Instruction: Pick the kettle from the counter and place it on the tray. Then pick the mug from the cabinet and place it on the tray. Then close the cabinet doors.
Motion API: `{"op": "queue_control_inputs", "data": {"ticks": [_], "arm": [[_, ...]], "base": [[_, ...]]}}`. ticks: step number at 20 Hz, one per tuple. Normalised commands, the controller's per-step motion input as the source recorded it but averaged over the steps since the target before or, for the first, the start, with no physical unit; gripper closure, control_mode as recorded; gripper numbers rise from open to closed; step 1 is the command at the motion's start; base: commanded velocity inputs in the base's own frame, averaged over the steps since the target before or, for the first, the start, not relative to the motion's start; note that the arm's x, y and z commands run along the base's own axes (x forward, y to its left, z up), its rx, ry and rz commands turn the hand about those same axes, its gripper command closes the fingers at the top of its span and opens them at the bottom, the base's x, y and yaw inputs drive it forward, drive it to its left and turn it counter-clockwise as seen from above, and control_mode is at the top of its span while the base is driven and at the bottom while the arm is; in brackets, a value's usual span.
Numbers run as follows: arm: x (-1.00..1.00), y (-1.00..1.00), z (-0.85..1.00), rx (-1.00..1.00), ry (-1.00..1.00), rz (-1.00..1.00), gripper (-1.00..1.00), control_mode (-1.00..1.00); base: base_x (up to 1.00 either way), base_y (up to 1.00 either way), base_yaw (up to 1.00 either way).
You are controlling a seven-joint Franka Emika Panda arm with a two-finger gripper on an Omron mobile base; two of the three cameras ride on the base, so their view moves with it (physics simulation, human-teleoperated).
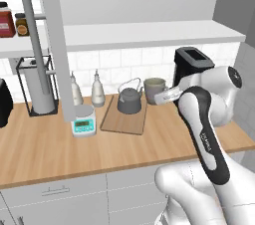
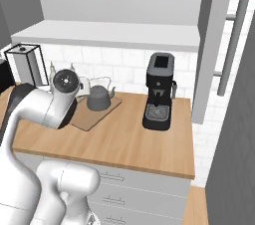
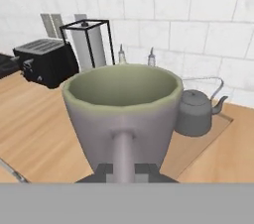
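Note:
The dark grey kettle (image 1: 130, 99) stands on the wooden tray (image 1: 121, 118) on the counter (image 1: 55, 149). My gripper (image 1: 164, 97) is shut on the loop handle of the grey-green mug (image 1: 155, 89), which it holds upright just right of the kettle, by the tray's right edge. In the hand view the mug (image 3: 123, 111) looms close, its handle pinched between the fingertips of the gripper (image 3: 124, 171), with the kettle (image 3: 196, 115) and tray (image 3: 201, 143) behind it to the right. Both cabinet doors (image 1: 56, 45) (image 2: 215, 45) stand open over the cabinet's white shelf (image 1: 149, 33).
A black coffee machine (image 1: 191, 63) stands right of the mug. Two pale bottles (image 1: 85, 89) and a small scale (image 1: 83, 122) sit left of the tray. Further left are a paper towel holder (image 1: 37, 77) and a black toaster (image 3: 44, 62).

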Motion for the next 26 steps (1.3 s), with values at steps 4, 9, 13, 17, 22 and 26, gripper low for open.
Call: {"op": "queue_control_inputs", "data": {"ticks": [4,9,13,17,22,26], "arm": [[0.01,0.34,-0.99,-0.01,-0.09,0.0,1.0,-1.0],[0.48,0.08,-0.64,-0.03,-0.05,0.0,1.0,-1.0],[0.75,0.0,-0.24,-0.02,0.14,0.0,1.0,-1.0],[0.63,0.02,-0.31,0.0,0.19,0.0,1.0,-1.0],[0.51,0.05,-0.45,0.0,0.15,0.01,1.0,-1.0],[0.25,0.2,-0.54,0.0,0.0,0.0,1.0,-1.0]], "base": [[0.0,0.0,0.0],[0.0,0.0,0.0],[0.0,0.0,0.0],[0.0,0.0,0.0],[0.0,0.0,0.0],[0.0,0.0,0.0]]}}
